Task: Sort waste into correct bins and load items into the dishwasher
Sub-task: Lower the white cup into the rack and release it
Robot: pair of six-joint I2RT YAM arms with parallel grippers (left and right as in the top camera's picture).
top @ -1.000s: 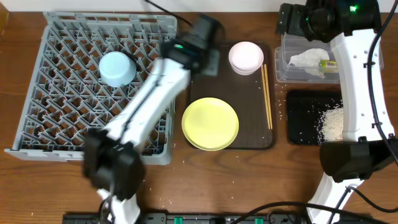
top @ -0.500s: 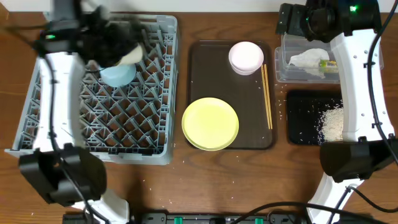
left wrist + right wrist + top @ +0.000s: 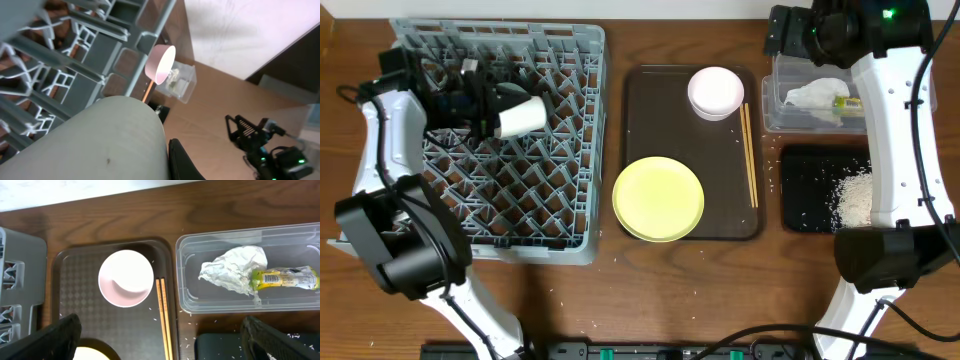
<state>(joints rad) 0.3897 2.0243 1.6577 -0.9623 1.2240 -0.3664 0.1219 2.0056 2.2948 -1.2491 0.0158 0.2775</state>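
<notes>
While the left tool (image 3: 492, 108) hangs over the far half of the rack (image 3: 440, 200), it is clenched on the cup (image 3: 523, 116). The cup lies on its side in that grip just above the pegs; whether it touches them I cannot tell. Seen from that wrist, the cup's pale wall fills the foreground, with one dark finger (image 3: 182, 160) close against it.

Well to the right of this tool, past the rack's edge, the brown tray (image 3: 655, 110) sits on the desk (image 3: 720, 290). The plate (image 3: 658, 198) lies flat on the tray's near end. The pink bowl (image 3: 716, 92) stands upright at its far right corner. The chopsticks (image 3: 750, 155) lie side by side along its right edge, just beside the bowl.

Further right, the right tool (image 3: 160, 325) hovers released, its fingers (image 3: 55, 340) spread wide with nothing between them. Below it and to its left are the pink bowl and the chopstick ends. Below it and to its right is the tub (image 3: 780, 115), holding the tissue (image 3: 813, 95) and the wrapper (image 3: 847, 103), the two touching. Nearer than the tub, apart from this tool, the black tray (image 3: 800, 215) carries a heap of rice (image 3: 855, 197) at its right side.
</notes>
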